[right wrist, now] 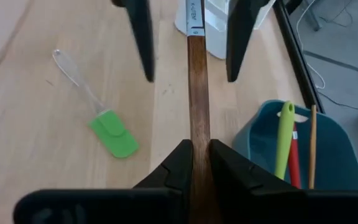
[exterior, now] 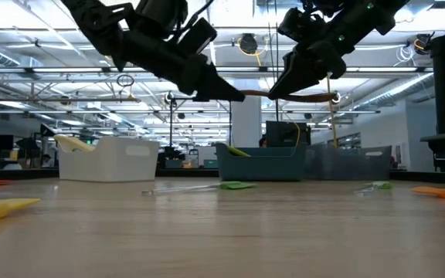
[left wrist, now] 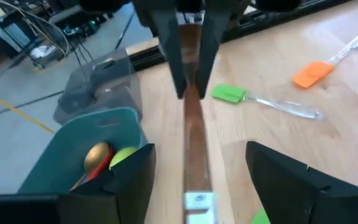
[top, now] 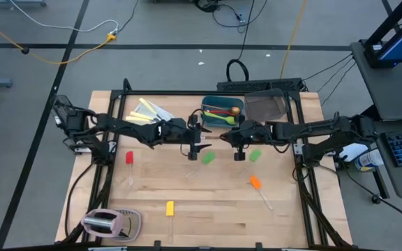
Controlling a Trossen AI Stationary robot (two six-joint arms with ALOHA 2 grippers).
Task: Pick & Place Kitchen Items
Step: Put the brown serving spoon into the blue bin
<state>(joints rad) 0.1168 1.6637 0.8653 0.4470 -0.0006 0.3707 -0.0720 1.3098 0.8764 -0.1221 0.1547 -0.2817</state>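
A long brown wooden utensil (right wrist: 197, 93) hangs level above the middle of the table, held by my right gripper (right wrist: 201, 146), which is shut on it. Its end bears a white label (left wrist: 197, 200). My left gripper (left wrist: 199, 149) faces the right one from the table's left. It is open, one finger on each side of the labelled end, with a gap showing on both sides. In the low view the utensil (exterior: 311, 96) shows as a level brown strip between the two grippers. Green (top: 208, 158), orange (top: 255, 183), yellow (top: 169, 208) and red (top: 129, 158) spatulas lie flat on the table. My right gripper pinches the wooden utensil's handle (right wrist: 197, 134) between its two fingers, part-way along its length. The fingers come from the table's right, slanting down, and lie roughly along the handle. The utensil stays level, clear of the table, its labelled end reaching out past the fingertips.
At the table's far side stand a white tub (top: 137, 117) with pale knives, a teal tub (top: 213, 101) holding green, red and gold utensils, and a smoky-grey tub (top: 265, 106). A pinkish toaster (top: 110, 223) sits at the near left corner. A second green spatula (top: 255, 155) lies below the right gripper.
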